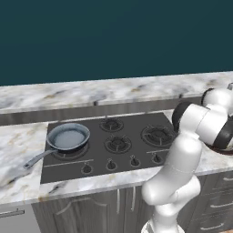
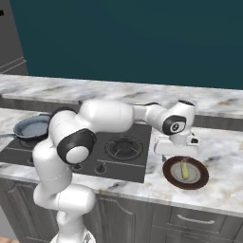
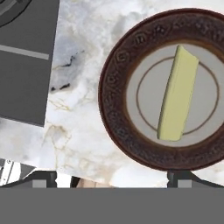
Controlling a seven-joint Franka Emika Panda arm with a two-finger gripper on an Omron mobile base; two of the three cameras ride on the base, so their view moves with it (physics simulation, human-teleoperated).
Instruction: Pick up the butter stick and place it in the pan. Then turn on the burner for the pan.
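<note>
**Butter on the plate, claw above it, pan across the stove**

Fingertips of the gripper rise at the bottom of the hand view, set wide apart with nothing between them: the claw is released. Just beyond them lies the butter stick, a pale-yellow bar resting flat in the pale centre of a round plate with a dark brown patterned rim. The bar lies a little to one side of the plate's centre and does not reach the rim.

From the right base view, the butter stick and the plate sit on the marble counter just to the right of the black cooktop, and the gripper hangs near the plate's left edge, apart from the butter.

The pan stands on the front left burner of the cooktop, well apart from the plate. Its grey-blue inside holds nothing, and its slim grey handle points out over the left counter. A row of knobs runs along the cooktop's front edge.
</note>
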